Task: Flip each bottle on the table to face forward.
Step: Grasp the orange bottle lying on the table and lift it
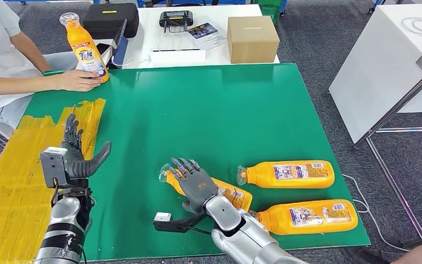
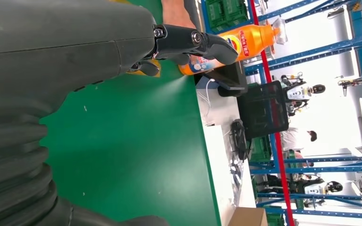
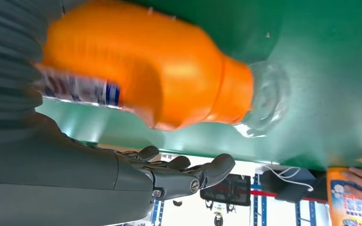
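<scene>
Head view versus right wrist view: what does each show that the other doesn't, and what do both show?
Head view alone: the left hand raised with fingers apart, two more lying bottles, a cardboard box.
Right wrist view alone: a close look at the clear cap of the bottle under the right hand.
Both: the right hand over a lying bottle, the green mat, and a person's hand on the upright bottle.
</scene>
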